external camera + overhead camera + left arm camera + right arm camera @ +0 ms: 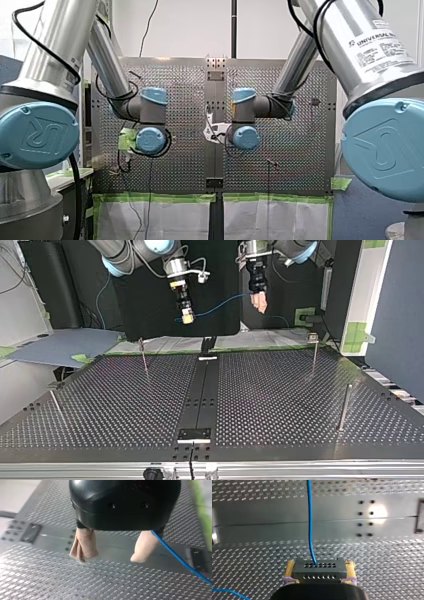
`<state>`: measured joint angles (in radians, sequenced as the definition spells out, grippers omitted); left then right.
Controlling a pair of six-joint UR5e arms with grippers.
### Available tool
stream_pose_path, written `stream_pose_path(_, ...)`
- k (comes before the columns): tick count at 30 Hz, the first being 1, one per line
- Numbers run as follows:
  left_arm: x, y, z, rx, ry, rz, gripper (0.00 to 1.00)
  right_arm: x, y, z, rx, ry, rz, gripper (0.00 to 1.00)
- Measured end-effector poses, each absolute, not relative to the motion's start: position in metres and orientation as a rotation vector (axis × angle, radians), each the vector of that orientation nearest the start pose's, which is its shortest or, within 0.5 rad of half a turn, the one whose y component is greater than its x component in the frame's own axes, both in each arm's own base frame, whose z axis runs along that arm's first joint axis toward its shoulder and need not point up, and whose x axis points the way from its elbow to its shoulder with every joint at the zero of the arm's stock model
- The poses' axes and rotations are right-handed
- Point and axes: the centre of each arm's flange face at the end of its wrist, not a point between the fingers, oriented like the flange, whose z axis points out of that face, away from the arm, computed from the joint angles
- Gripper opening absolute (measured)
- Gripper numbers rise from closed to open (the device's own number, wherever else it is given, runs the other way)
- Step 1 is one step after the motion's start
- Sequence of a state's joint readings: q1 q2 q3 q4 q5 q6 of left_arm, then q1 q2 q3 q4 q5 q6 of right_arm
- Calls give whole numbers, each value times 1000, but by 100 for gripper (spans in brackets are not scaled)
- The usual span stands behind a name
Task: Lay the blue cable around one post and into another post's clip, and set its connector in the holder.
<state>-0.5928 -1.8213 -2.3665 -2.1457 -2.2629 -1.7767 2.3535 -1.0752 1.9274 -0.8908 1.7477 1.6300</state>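
While both arms hang well above the perforated table [280,390], my right gripper [320,568] has its yellow pads [290,568] clamped on the black connector [320,573]. The blue cable [310,525] runs off toward my left gripper [110,558], whose beige fingers [83,545] sit wide apart, gripping nothing, with the cable just beside one.

Glare patch on table [378,512] ctr strip; top view bkgd dark.

Two tools — my left tool [259,304] and my right tool [187,316]. One blue cable [225,302]. One black connector [318,570], held between my right tool's fingers. Four thin posts [144,355] [314,351] [343,407] [55,405] stand on one worktop [280,405] — all lower than both tools.
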Motion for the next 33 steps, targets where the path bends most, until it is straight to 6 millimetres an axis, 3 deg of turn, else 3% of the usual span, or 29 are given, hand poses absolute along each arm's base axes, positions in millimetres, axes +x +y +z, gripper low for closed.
stream_pose_path(13,301,-271,197,-422,1473,-99,100,496,-338,245,1460,-937,1863,0)
stream_pose_path(22,318,-271,246,-463,1411,-88,100,502,-340,312,1395,-893,1914,0)
stream_pose_path(33,351,-248,323,-501,1318,-52,100,504,-333,398,1339,-804,1993,0)
